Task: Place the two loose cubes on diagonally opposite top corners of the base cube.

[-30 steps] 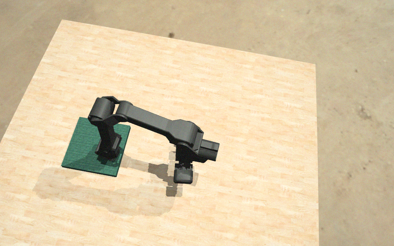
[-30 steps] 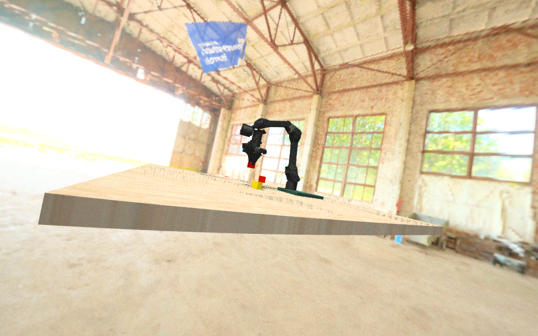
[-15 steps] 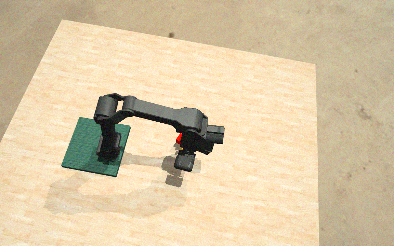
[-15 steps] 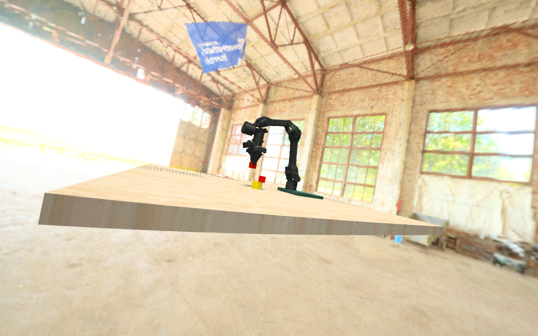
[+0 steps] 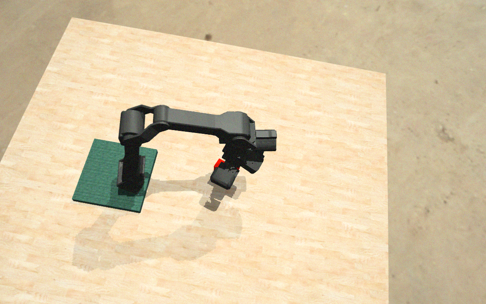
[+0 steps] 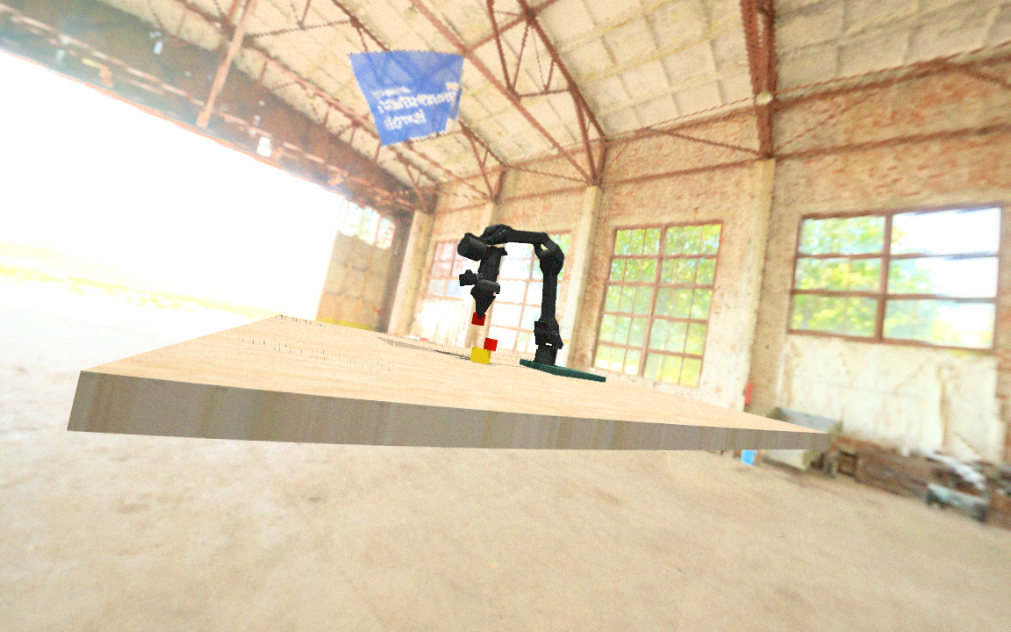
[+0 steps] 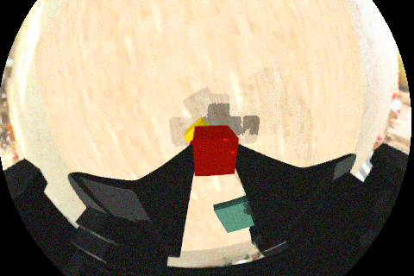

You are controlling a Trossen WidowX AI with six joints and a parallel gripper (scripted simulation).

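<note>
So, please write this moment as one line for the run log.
phase: carry | gripper: shut on second red cube | position: above yellow base cube | first red cube: on base | released: no

Held cube [image 7: 216,150]: showing solid red, plain, no pattern.
Placed cube [image 6: 490,343]: showing the same solid red.
Base cube [image 6: 480,355]: showing solid yellow, plain.
Arm [image 5: 199,124]: showing dark grey to black, unpatterned.
Jaws: appearing black.
Bench [image 5: 267,211]: showing pale wood with a short-plank grain pattern; its side edge is appearing grey-brown.
Mounting pad [image 5: 97,173]: showing dark green with fine streaks.
Floor [image 5: 448,151]: showing mottled grey-tan.
</note>
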